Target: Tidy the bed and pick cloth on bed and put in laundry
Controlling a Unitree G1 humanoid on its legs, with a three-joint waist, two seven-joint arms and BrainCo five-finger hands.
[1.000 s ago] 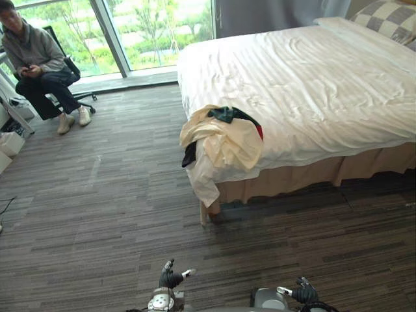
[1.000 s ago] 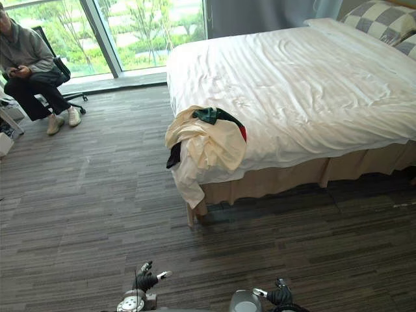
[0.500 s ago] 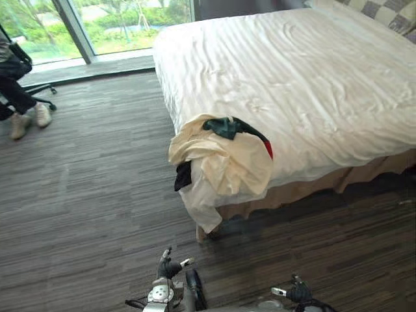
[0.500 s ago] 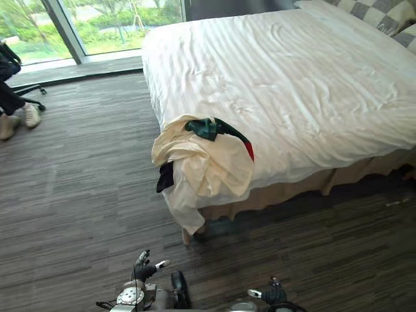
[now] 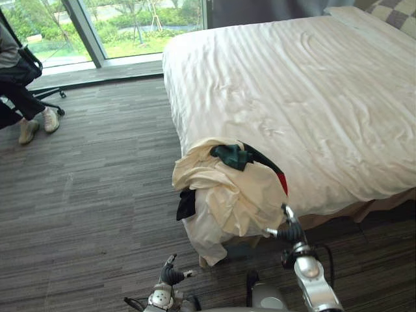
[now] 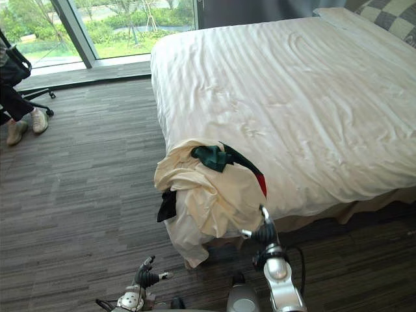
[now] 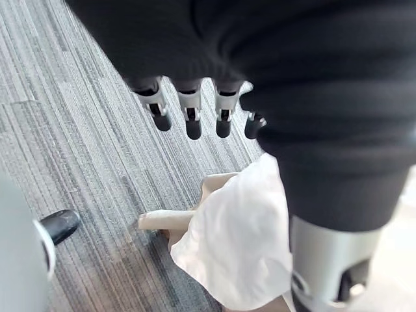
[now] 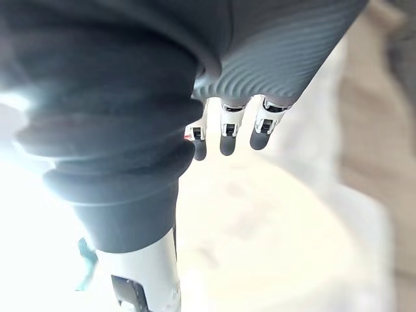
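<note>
A heap of clothes [image 5: 224, 185] lies on the near left corner of the white bed [image 5: 312, 97]. It is a big cream cloth with a dark green piece [image 5: 229, 155] on top and red and black bits at its edges. My right hand [image 5: 290, 232] is raised just in front of the heap's right side, open, its fingers [image 8: 224, 133] straight over the cream cloth without touching it. My left hand [image 5: 170, 275] hangs low over the carpet, open and holding nothing, with the sheet's hanging corner [image 7: 240, 240] showing past its fingers [image 7: 190, 114].
A person [image 5: 18, 78] sits on an office chair at the far left by the tall windows [image 5: 130, 19]. A checked pillow [image 5: 402, 10] lies at the bed's far right. Grey striped carpet [image 5: 91, 195] lies left of the bed.
My right hand has risen from low at the bottom edge to beside the clothes heap. The camera has moved nearer the bed corner. The left hand stays low.
</note>
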